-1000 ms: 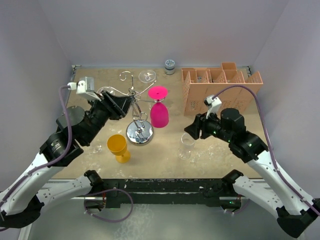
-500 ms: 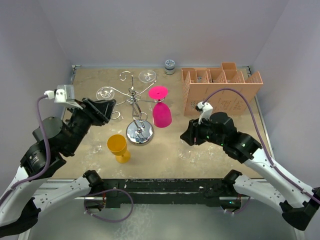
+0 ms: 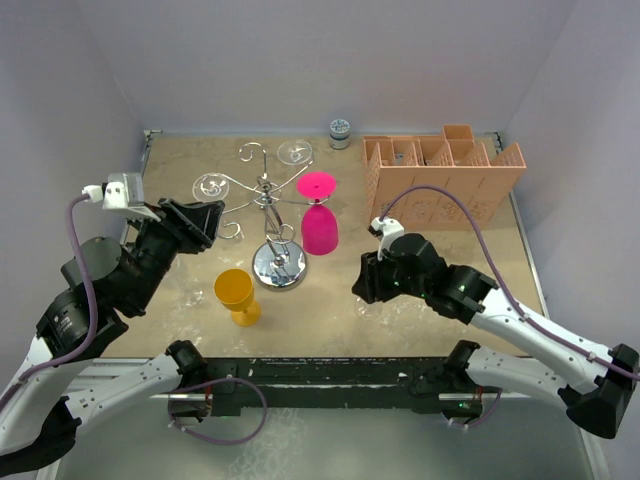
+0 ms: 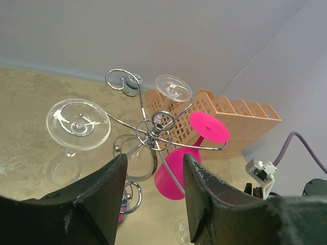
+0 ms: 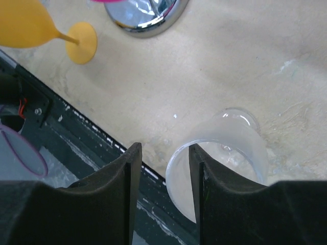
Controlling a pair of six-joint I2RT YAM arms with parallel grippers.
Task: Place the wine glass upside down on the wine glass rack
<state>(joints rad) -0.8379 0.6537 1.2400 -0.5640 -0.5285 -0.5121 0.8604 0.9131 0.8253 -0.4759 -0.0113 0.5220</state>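
The right tool (image 5: 164, 150) has swung in from the side of the rack and dropped low over a clear stemmed wine glass (image 5: 225, 148). Its jaws have narrowed a little but stand part open, and nothing is in them. In the wrist view the glass's rim shows just beneath and beyond the tool's right finger. I cannot tell whether there is any contact. This glass stands on the sandy stone-look bench (image 3: 170, 165), mouth up as far as I can judge, to the right of the shiny silver wire wine glass rack (image 3: 278, 266) and nearer the front edge than its mirrored base.

The left tool (image 4: 154, 158) has drawn back from the rack's left side and now hangs off to the left. Its jaws are apart and empty. A clear glass (image 3: 210, 186) hangs on the left scroll arm where that tool was a second ago.

A second clear glass (image 3: 294, 152) hangs at the rack's far side. A pink plastic glass (image 3: 320, 228) hangs bowl-down on its right. A yellow goblet (image 3: 235, 293) stands upright just left of the base.

So one hanging looks finished, and the right arm appears to be starting on the next glass. That glass must still be gripped, turned over and hooked on a free arm.
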